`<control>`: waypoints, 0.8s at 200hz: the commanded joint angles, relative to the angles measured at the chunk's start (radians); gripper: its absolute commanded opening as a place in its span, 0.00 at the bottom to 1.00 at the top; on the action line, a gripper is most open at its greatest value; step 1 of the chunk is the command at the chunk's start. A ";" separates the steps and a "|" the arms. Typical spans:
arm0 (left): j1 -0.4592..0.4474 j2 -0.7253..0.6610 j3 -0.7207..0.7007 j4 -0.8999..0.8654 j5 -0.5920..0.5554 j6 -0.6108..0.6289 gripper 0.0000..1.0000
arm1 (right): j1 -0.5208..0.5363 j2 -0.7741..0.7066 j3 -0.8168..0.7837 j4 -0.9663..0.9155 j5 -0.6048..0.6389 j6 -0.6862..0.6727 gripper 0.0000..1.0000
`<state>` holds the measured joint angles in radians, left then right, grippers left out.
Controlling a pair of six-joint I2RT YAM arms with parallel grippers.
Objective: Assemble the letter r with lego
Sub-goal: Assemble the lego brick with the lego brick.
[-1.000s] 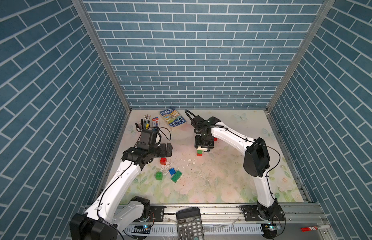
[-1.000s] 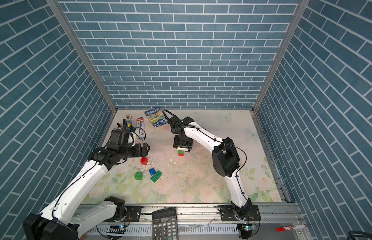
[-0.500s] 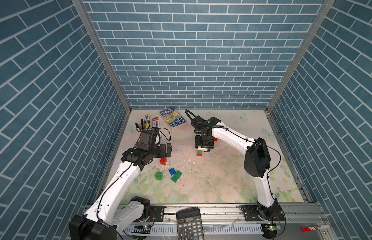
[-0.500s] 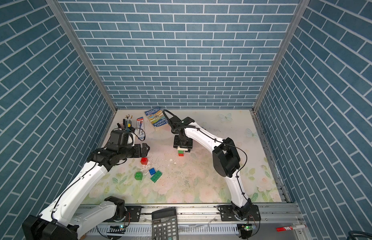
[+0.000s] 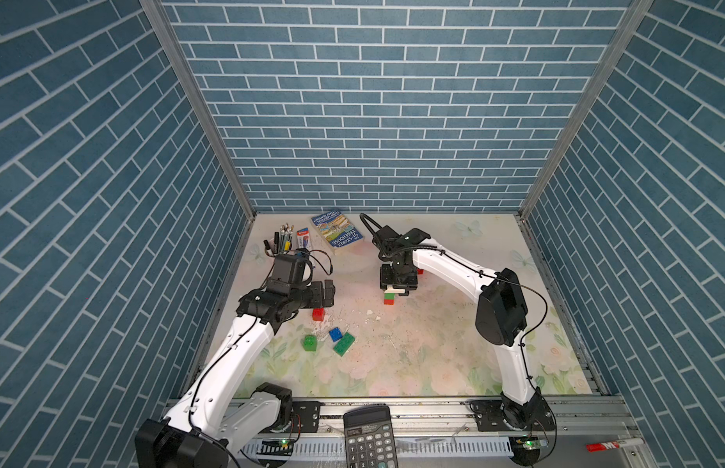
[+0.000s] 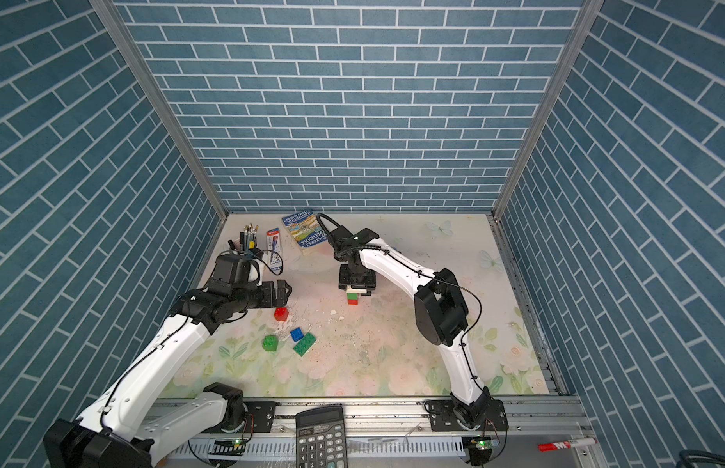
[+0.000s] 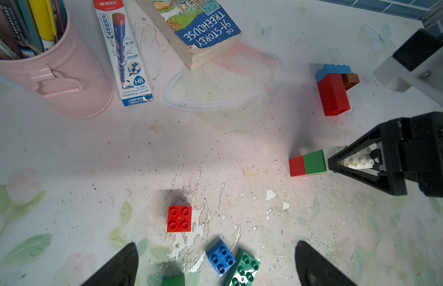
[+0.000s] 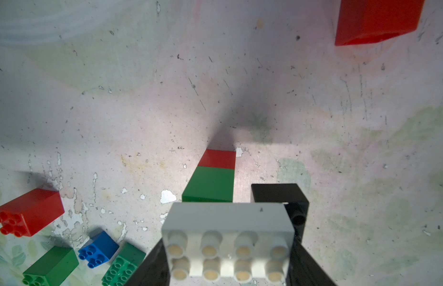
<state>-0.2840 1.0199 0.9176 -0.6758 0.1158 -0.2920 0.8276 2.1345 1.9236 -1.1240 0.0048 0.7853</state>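
Observation:
My right gripper (image 8: 228, 260) is shut on a white oblong lego brick (image 8: 228, 237), studs toward the camera. The white brick (image 5: 397, 290) sits on top of a green brick (image 8: 210, 183) stacked on a red one (image 8: 219, 158). A black brick (image 8: 277, 193) shows under one end of the white one. My left gripper (image 7: 215, 244) hangs open and empty above loose lego: a red square (image 7: 179, 219), a blue square (image 7: 221, 258) and a green oblong (image 7: 242, 270). A green square brick (image 5: 310, 342) lies beside them.
A joined red, light blue and brown lego cluster (image 7: 333, 94) lies behind the right arm. A pink pen cup (image 7: 54, 74), a pencil box (image 7: 124, 54) and a book (image 7: 198, 29) stand at the back left. A calculator (image 5: 369, 437) rests on the front rail.

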 commanded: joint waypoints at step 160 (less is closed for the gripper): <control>0.034 0.003 -0.009 0.034 0.011 -0.003 1.00 | -0.020 0.205 0.053 -0.303 0.030 -0.020 0.00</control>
<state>-0.2623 1.0222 0.9176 -0.6529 0.1188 -0.2985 0.8196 2.2021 2.0342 -1.2354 0.0074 0.7830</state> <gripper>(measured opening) 0.996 0.649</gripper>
